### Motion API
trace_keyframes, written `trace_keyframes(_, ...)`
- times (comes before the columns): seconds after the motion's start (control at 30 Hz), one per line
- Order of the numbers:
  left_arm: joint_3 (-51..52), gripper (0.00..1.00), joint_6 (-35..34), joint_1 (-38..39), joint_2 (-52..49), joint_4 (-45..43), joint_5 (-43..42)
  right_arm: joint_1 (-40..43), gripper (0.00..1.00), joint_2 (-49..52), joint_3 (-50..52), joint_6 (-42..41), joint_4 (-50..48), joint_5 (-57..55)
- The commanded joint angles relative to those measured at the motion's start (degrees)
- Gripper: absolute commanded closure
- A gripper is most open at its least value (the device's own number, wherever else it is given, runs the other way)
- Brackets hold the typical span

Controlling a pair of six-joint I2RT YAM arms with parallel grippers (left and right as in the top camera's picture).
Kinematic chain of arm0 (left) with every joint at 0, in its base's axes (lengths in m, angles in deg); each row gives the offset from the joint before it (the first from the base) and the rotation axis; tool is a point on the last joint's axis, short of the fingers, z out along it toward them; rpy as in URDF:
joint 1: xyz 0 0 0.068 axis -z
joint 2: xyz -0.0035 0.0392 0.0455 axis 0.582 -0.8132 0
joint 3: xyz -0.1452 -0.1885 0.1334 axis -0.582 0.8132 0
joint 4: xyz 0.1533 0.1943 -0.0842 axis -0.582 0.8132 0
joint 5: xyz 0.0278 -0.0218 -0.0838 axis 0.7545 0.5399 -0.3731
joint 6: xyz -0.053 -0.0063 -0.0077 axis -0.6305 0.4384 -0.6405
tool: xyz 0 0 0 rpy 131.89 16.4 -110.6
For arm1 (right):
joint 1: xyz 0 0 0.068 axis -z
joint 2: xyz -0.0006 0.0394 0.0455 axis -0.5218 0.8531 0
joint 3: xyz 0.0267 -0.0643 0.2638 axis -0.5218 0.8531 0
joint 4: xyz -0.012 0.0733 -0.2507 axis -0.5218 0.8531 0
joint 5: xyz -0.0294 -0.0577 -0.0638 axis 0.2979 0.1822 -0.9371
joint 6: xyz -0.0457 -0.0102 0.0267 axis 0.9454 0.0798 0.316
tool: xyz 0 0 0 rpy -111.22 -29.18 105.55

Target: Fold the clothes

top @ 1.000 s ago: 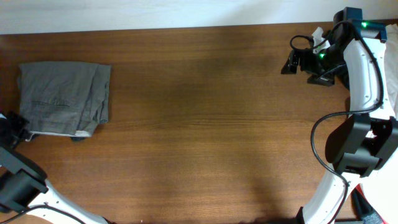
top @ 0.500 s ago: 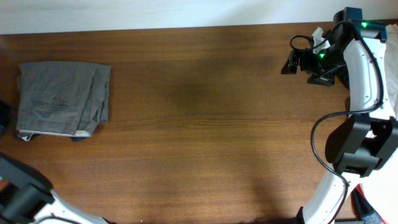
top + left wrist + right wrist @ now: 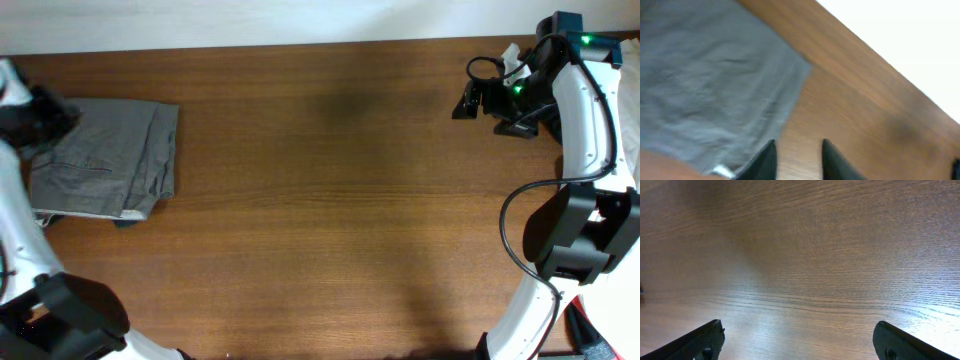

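- The grey folded trousers (image 3: 110,160) lay at the left end of the brown wooden table (image 3: 330,210), close to its far edge.
- They made a neat, flat square, with a thin pocket line (image 3: 85,168) across them.
- A pale strip of lining (image 3: 85,213) peeked out along the near edge of the trousers.
- The left gripper (image 3: 42,112) was over the far left corner of the trousers.
- In the left wrist view, its two dark fingers (image 3: 765,160) stood a little apart, with only bare wood between them.
- That view was blurry, so I could not tell if the fingers touched the cloth, but they held nothing.
- The grey cloth (image 3: 705,85) filled the left side of that view, and its edge ran just beside the fingers.
- The right gripper (image 3: 470,100) was at the far right of the table, well apart from the trousers.
- In the right wrist view, the right gripper (image 3: 800,342) had its jaws spread wide, with nothing but bare table (image 3: 800,255) below.
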Motion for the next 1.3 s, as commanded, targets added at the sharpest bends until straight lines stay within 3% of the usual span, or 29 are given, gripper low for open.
trace_keyframes(0.0,-0.15,0.34,-0.20,3.67,-0.02,-0.68,0.02,-0.13,0.01,-0.85,-0.37,-0.02,0.17,-0.50)
trace_keyframes(0.07,-0.15,0.21,-0.20,5.75,-0.02,-0.63,0.00,-0.13,0.01,-0.85,-0.37,-0.02,0.15,-0.50)
trace_keyframes(0.1,-0.15,0.01,-0.20,6.78,-0.02,-0.63,0.00,-0.13,0.01,-0.85,-0.37,-0.02,0.17,-0.50)
trace_keyframes(0.37,-0.15,0.01,-0.20,11.13,-0.02,-0.59,0.00,-0.13,0.01,-0.85,-0.37,-0.02,0.17,-0.50)
trace_keyframes(0.97,-0.15,0.01,-0.20,11.32,-0.02,-0.59,0.00,0.04,0.01,-0.07,-0.33,-0.02,-0.07,-0.76)
trace_keyframes(1.27,-0.15,0.01,-0.20,11.32,-0.02,-0.59,0.00,-7.93,0.01,-2.69,-0.35,-0.02,-0.07,-0.76)
